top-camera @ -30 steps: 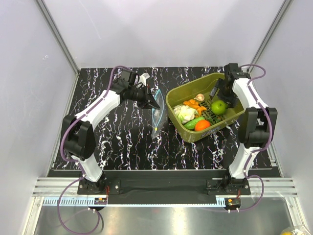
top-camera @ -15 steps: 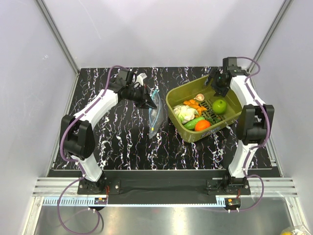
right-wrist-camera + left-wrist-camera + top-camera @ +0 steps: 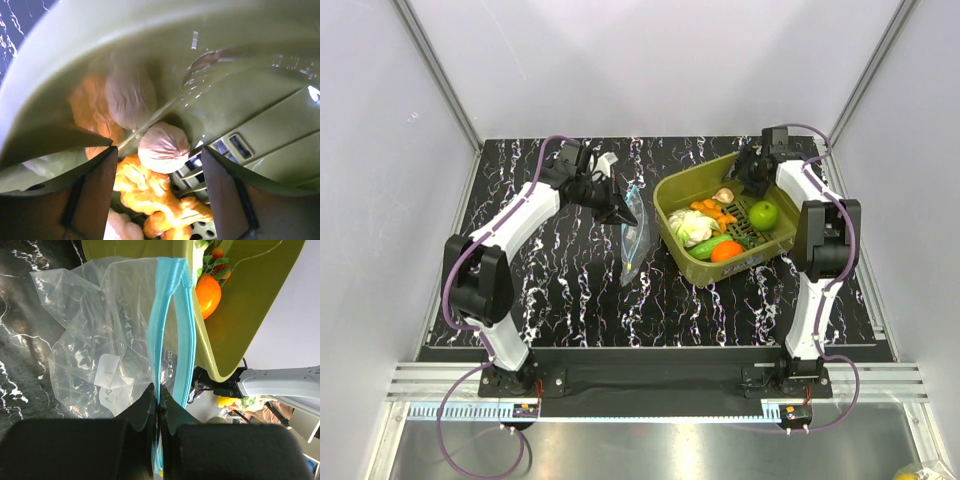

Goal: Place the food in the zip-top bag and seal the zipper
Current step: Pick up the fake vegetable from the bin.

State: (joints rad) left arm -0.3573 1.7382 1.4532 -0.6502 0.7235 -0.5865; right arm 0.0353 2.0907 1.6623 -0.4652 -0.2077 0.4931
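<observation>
Marbled tabletop [image 3: 570,290], crinkled clear bag [image 3: 632,242], blue zipper [image 3: 156,330]

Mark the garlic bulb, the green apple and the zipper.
garlic bulb [image 3: 164,147], right wrist view, rounded middle.
green apple [image 3: 764,213], top external view, upper face.
zipper [image 3: 156,330], left wrist view, left blue strand.

Clear crinkly zip-top bag [image 3: 632,238] dangled beside the tub [image 3: 750,258], light-blue zipper [image 3: 169,320] parted, food [image 3: 718,226] heaped inside the tub
</observation>
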